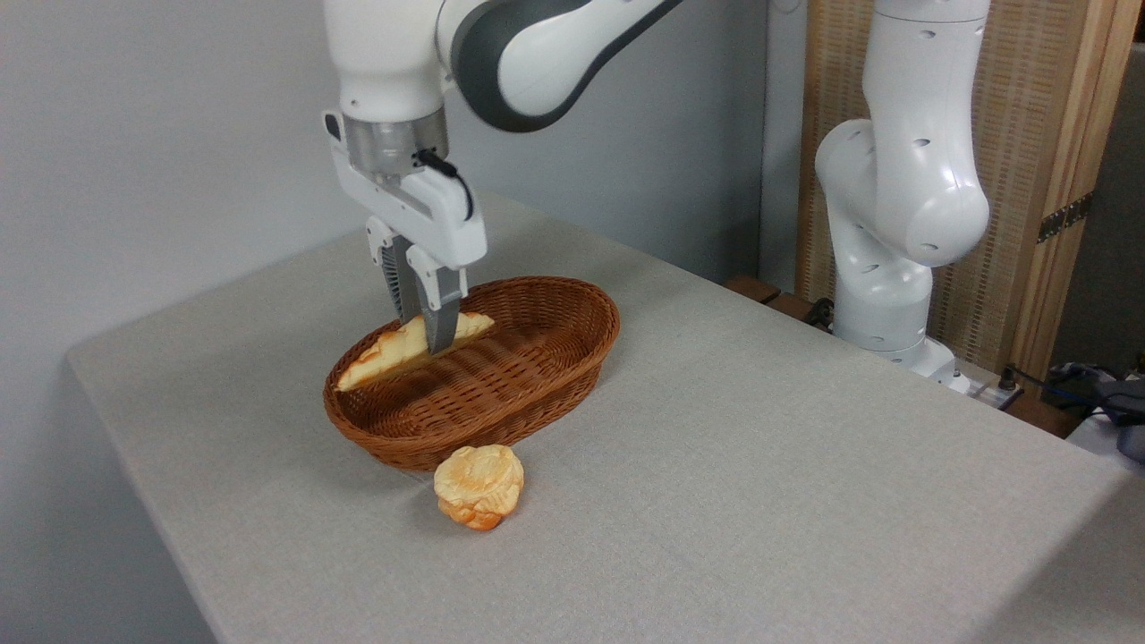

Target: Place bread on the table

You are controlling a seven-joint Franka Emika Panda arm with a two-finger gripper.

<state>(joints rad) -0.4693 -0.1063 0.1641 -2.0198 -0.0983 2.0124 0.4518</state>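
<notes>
One two-finger gripper (pixel 428 335) clamped mid-length on braided golden loaf (pixel 394 353), raised level with brown wicker basket (pixel 537 394) rim; lift step, next clear rim, lower onto grey-beige cloth table (pixel 760 465).

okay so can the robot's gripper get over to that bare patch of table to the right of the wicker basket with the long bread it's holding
Probably yes. The gripper is shut on the long braided golden loaf, held up near the brown oval wicker basket's rim. The grey-beige cloth table right of the basket looks bare; the small round bun sits in front.
</notes>
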